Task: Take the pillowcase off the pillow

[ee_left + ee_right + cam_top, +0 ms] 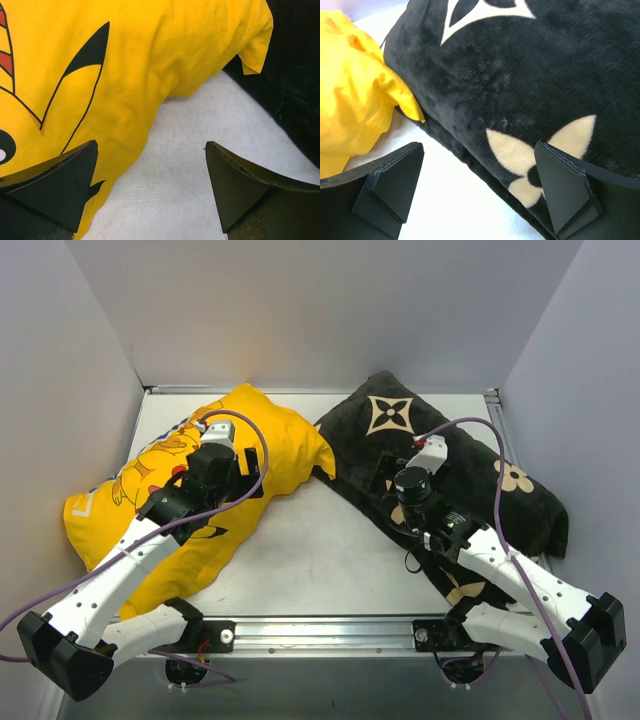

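Pillowcase [285, 440], bright yellow with a cartoon print, lies stuffed on the left half of the counter [320, 560], its long axis running on a slant from the near left corner to the far middle. The pillow inside it is wholly hidden. The left fingers [60, 185] hang spread wide and empty over its right edge, so the fabric lies to their left and bare counter shows between them. That arm is plainly the nearer one. The right fingers [385, 190], likewise apart and holding nothing, hover over the black flowered pillow [450, 455], with only the case's far corner in reach where it touches that pillow. Which end is open I cannot tell. The cloth looks loose and wrinkled, likely easy to pinch. Walls close in on three sides, leaving free room mainly in the middle.
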You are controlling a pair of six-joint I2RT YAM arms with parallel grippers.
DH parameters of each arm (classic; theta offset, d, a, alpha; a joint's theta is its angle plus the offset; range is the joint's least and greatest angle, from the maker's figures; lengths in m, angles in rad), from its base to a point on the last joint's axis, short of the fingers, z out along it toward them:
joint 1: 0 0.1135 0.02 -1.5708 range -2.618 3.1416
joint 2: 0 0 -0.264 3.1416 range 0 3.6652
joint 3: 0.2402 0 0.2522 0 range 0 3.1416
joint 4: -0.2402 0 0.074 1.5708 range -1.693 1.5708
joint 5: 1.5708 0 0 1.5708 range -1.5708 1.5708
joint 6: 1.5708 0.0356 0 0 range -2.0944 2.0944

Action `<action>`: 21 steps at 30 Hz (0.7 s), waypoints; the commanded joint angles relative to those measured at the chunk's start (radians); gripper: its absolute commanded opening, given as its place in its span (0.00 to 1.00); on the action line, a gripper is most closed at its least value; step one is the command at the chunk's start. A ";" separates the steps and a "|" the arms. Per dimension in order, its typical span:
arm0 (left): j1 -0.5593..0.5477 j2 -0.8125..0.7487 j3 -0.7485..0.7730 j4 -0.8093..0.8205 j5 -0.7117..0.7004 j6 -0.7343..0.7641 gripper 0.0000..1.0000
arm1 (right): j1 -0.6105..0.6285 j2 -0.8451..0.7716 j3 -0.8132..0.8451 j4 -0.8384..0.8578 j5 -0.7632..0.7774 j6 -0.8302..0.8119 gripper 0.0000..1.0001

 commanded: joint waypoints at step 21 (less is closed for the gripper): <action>0.110 -0.056 -0.039 -0.114 -0.284 -0.225 0.97 | -0.053 0.736 0.473 0.355 -0.885 0.142 1.00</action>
